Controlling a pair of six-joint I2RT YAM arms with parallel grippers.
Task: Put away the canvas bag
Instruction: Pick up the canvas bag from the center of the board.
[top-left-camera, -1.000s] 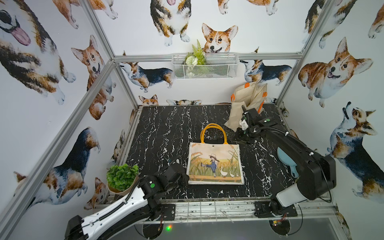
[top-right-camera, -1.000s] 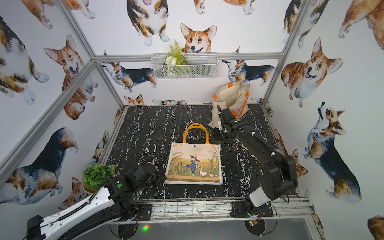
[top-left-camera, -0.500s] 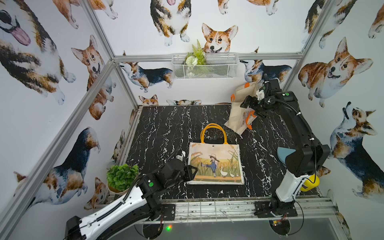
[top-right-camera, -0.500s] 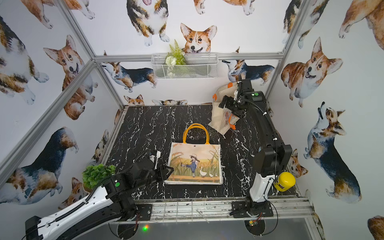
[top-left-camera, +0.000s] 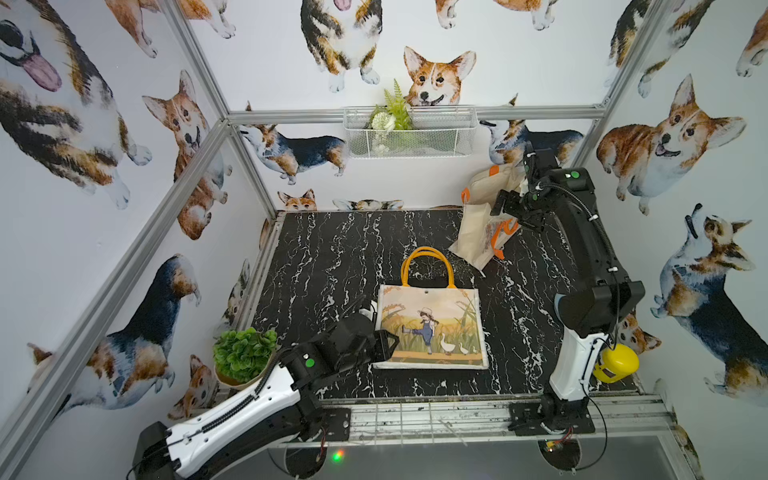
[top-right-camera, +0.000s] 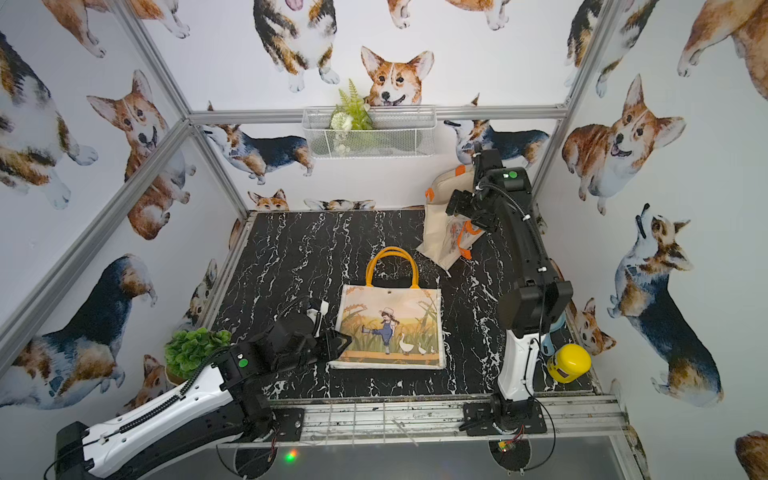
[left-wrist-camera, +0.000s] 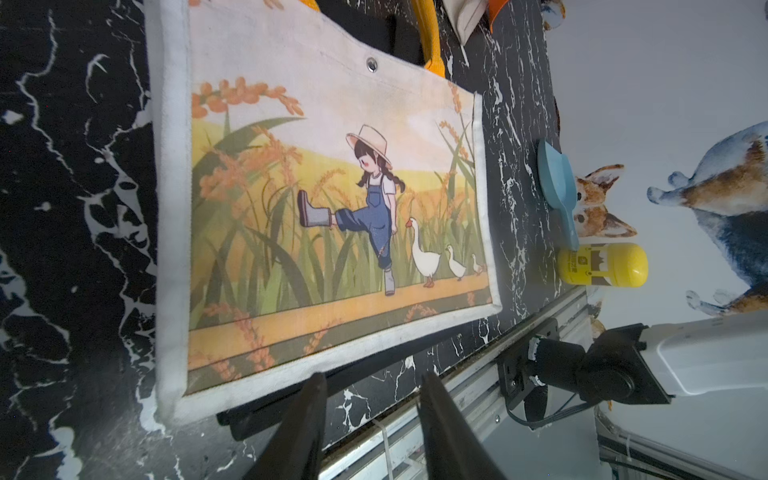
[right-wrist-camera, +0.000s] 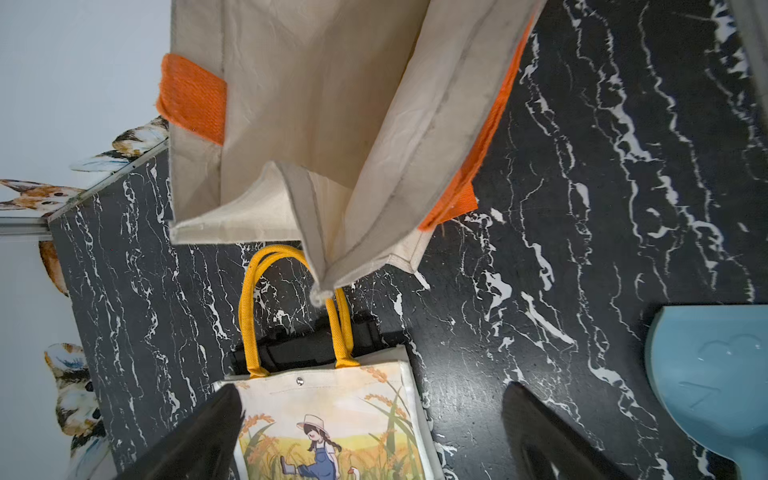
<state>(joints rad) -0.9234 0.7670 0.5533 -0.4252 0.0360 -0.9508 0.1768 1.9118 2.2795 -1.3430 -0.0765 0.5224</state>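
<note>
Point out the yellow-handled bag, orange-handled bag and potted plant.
yellow-handled bag (top-left-camera: 432, 332), in a top view, printed front
orange-handled bag (top-left-camera: 474, 236), in a top view, cream side
potted plant (top-left-camera: 244, 353), in a top view, leaves

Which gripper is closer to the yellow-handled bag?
Left. The left gripper is at a near corner of the yellow-handled bag; the right gripper is far back, beside the cream bag.

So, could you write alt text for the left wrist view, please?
A printed canvas tote bag lies flat on a black marble-patterned table, showing a girl and geese in a wheat field. The left gripper hangs open near the bag's bottom edge; a yellow plastic jar and a light blue scoop sit beyond.
</note>
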